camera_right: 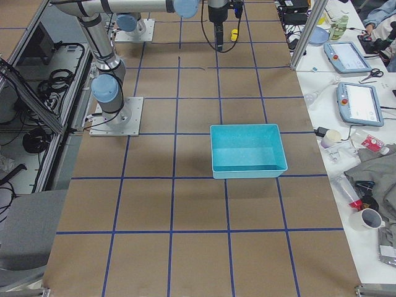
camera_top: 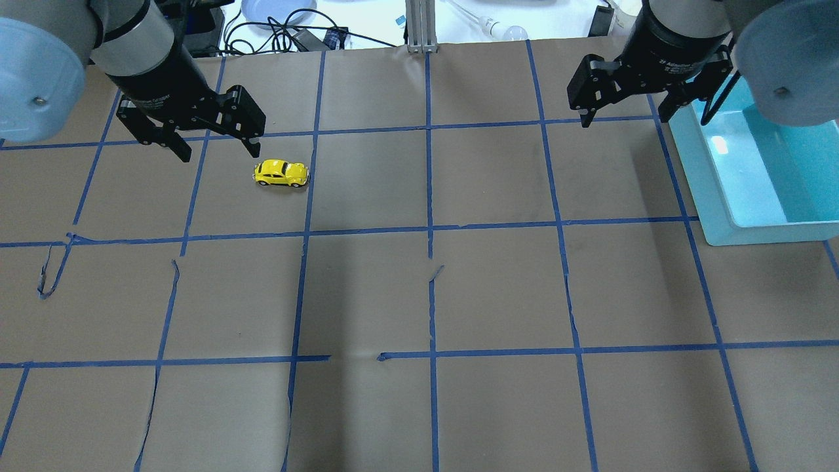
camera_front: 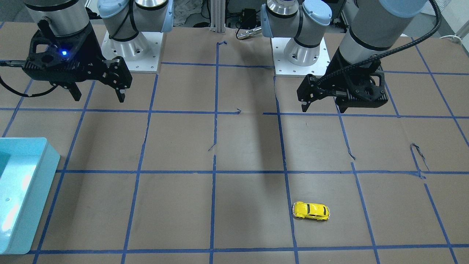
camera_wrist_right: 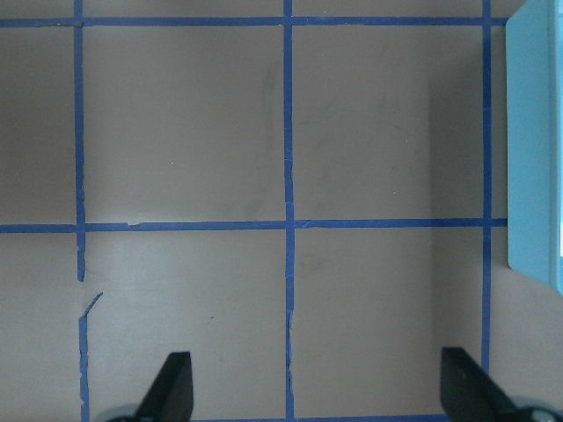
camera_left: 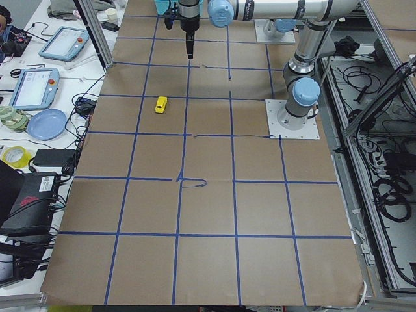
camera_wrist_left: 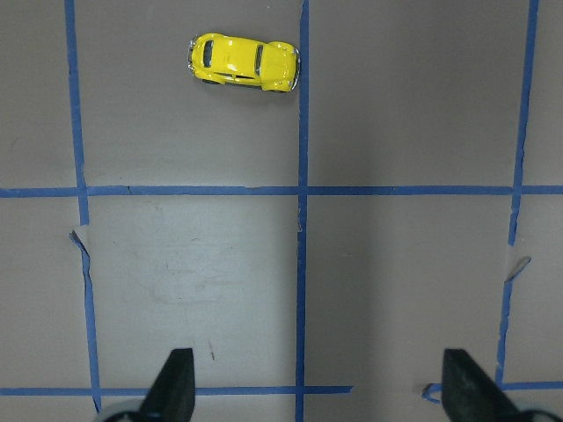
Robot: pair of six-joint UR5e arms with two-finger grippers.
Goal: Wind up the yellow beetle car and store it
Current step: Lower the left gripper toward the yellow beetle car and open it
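The yellow beetle car stands on its wheels on the brown table, in the far left part of the overhead view. It also shows in the front view and near the top of the left wrist view. My left gripper is open and empty, raised above the table just left of the car; its fingertips frame bare paper. My right gripper is open and empty, raised beside the teal bin. In the front view the left gripper is on the right and the right gripper on the left.
The teal bin stands at the table's right side, and its edge shows in the right wrist view. Blue tape lines grid the brown paper. The two arm bases stand at my side of the table. Cables and tablets lie beyond the far edge.
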